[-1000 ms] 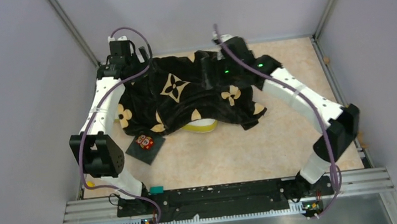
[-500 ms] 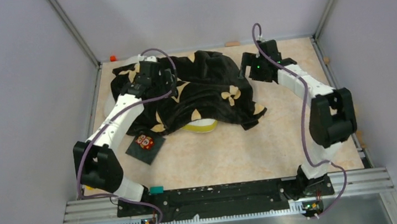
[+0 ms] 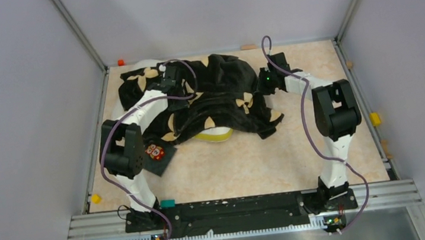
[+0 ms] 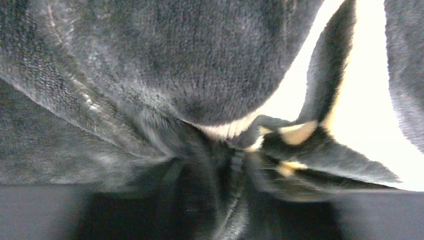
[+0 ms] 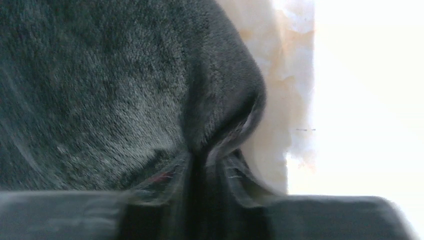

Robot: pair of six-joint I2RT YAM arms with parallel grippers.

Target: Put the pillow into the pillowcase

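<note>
The pillowcase (image 3: pixel 219 92) lies heaped toward the table's (image 3: pixel 250 163) 12 o'clock end. It is draped over the pillow (image 3: pixel 215 135), whose yellow band peeks out under the 6 o'clock hem. The step in hand looks like working the cloth over the pillow, so next both arms probably need to pull together toward 6 o'clock. The left gripper (image 3: pixel 171 78) pinches bunched fabric at the pillowcase's 10 o'clock part, and the right gripper (image 3: pixel 264 82) pinches a fold at its 3 o'clock edge.

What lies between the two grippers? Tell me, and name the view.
Only the bunched pillowcase lies between the left gripper and the right gripper, one at each side of it. The top external view shows this.
</note>
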